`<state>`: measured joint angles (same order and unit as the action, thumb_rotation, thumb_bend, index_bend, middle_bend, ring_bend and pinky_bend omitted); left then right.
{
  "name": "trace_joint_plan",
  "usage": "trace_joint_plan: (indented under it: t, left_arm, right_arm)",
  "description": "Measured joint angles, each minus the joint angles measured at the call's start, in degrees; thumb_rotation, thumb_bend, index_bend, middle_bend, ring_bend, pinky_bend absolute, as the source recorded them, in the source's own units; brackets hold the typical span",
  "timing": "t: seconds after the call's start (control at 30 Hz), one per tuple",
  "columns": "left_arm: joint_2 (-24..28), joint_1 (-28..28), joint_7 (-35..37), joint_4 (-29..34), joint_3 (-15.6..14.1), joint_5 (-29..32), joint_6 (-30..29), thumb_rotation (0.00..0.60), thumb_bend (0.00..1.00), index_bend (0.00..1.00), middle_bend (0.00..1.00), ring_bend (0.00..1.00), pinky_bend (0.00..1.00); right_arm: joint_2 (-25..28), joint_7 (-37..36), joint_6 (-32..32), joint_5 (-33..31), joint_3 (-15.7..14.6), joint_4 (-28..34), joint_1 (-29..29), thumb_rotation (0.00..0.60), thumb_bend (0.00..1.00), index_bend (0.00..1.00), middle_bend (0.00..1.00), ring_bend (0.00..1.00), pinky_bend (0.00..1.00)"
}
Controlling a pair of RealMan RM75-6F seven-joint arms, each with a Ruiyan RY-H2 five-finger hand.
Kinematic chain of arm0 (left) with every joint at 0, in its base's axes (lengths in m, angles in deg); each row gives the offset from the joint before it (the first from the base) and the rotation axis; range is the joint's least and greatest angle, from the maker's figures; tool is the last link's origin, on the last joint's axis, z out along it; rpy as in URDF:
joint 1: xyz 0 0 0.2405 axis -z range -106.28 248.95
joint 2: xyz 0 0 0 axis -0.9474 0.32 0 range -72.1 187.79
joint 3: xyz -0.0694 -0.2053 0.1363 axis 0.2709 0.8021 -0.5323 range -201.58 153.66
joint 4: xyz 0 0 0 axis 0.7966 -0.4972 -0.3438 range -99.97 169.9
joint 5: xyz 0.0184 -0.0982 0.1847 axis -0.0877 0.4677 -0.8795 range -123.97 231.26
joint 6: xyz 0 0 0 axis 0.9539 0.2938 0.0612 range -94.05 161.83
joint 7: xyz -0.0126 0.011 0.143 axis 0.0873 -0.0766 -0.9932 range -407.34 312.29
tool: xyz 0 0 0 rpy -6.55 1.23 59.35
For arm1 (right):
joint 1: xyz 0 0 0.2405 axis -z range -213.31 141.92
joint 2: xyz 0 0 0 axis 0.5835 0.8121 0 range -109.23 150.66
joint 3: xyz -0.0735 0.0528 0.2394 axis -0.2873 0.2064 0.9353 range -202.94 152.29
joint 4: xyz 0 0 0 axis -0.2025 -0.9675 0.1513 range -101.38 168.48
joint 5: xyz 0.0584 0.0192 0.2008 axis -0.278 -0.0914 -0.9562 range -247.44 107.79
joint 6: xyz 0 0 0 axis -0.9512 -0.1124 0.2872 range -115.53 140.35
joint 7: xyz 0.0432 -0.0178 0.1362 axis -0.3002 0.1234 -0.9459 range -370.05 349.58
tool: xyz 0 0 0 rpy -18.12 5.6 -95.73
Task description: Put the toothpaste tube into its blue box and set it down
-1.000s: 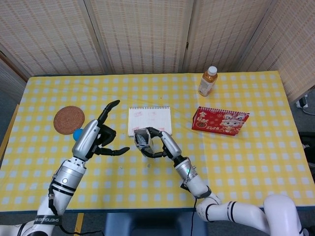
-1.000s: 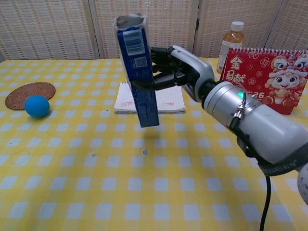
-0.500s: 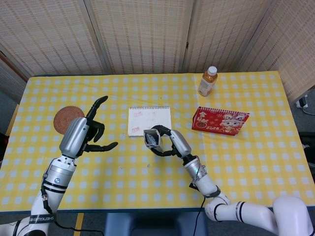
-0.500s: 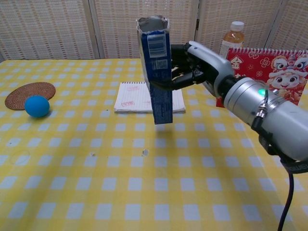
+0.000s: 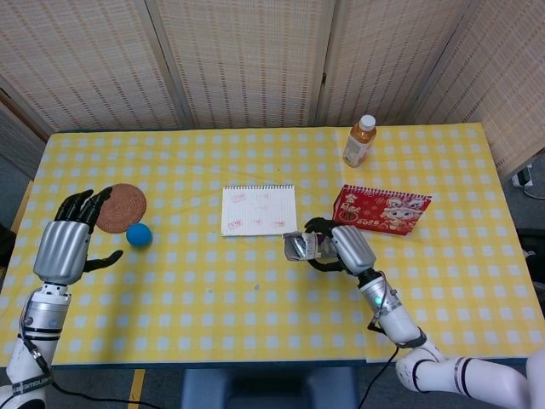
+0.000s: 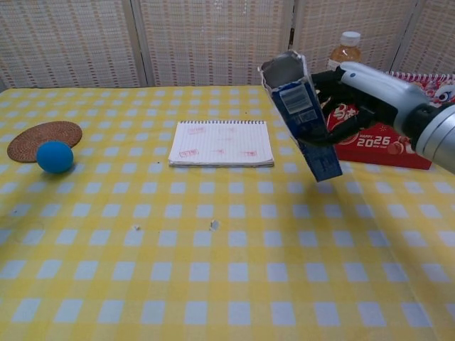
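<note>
My right hand (image 6: pixel 370 89) grips the blue toothpaste box (image 6: pixel 302 117) and holds it above the table, tilted, with its open silver-lined end up and toward the left. In the head view the same box (image 5: pixel 300 247) shows as a grey open mouth in front of the right hand (image 5: pixel 345 247), near the red calendar. The toothpaste tube does not show; I cannot tell whether it is inside the box. My left hand (image 5: pixel 64 243) is at the table's left edge, fingers spread, holding nothing.
A white notepad (image 5: pixel 259 210) lies mid-table. A blue ball (image 5: pixel 139 234) sits beside a brown round coaster (image 5: pixel 120 207) at the left. A red calendar (image 5: pixel 381 209) stands at the right, an orange drink bottle (image 5: pixel 360 141) behind it.
My right hand has carried the box to the right, toward the calendar, and tipped it more. My left hand has pulled back to the left edge of the table.
</note>
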<state>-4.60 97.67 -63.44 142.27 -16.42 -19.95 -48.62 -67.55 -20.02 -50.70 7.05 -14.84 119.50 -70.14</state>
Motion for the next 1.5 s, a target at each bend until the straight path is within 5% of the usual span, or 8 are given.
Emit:
trace_joint_plan:
  t: [0.27,0.53,0.63,0.77,0.83,0.97,1.17,1.5]
  left_arm:
    - [-2.25,-1.72,-0.14,-3.21,-1.39,-1.14,1.06,0.6,0.14,0.08,0.22,0.12,0.13]
    - [-3.79,-1.71,0.52,-5.87,-1.57,-0.63,4.55,0.6,0.14,0.07,0.21,0.12,0.12]
    - [-4.04,-1.86,1.1,-6.32,-1.5,-0.72,4.91,0.6,0.14,0.04,0.21,0.12,0.12]
    - [-4.13,-2.1,2.17,-6.6,-1.3,-0.95,5.17,0.6,0.14,0.01,0.21,0.12,0.12]
    - [-4.0,-2.22,2.73,-6.65,-1.19,-1.16,5.58,0.6,0.14,0.01,0.2,0.12,0.11]
    - [-3.58,-2.55,3.06,-6.34,-1.1,-1.65,5.87,0.6,0.13,0.01,0.2,0.11,0.11]
    - [-2.23,-3.35,1.63,-4.93,-1.38,-1.68,5.66,0.6,0.13,0.02,0.16,0.09,0.07]
    - [-0.22,-7.68,-4.26,-3.45,-5.09,-0.97,3.93,0.6,0.13,0.02,0.13,0.06,0.03]
  right_arm:
    - [7.38,12.73,-0.16,-3.94,-3.45,4.21,3.57,0.6,0.3,0.52,0.33,0.34,0.36]
    - [6.48,16.85,2.61,-8.0,-4.32,2.51,4.05,0.6,0.3,0.48,0.3,0.34,0.36]
    - [6.13,15.68,3.33,-7.92,-3.94,2.07,3.81,0.6,0.3,0.36,0.24,0.3,0.35]
    - [6.33,14.54,4.22,-6.94,-3.82,1.87,3.48,0.6,0.3,0.05,0.09,0.2,0.24]
    - [6.95,14.31,4.5,-6.01,-3.96,2.16,3.37,0.6,0.3,0.0,0.03,0.14,0.17]
    - [8.9,15.12,5.44,-5.87,-4.28,4.19,3.18,0.6,0.3,0.0,0.0,0.05,0.07]
    - [13.39,15.24,3.58,-4.5,-4.57,9.71,4.39,0.6,0.3,0.0,0.0,0.02,0.05]
    - [20.75,18.08,-10.25,2.77,-8.45,15.46,13.25,0.6,0.3,0.0,0.0,0.0,0.0]
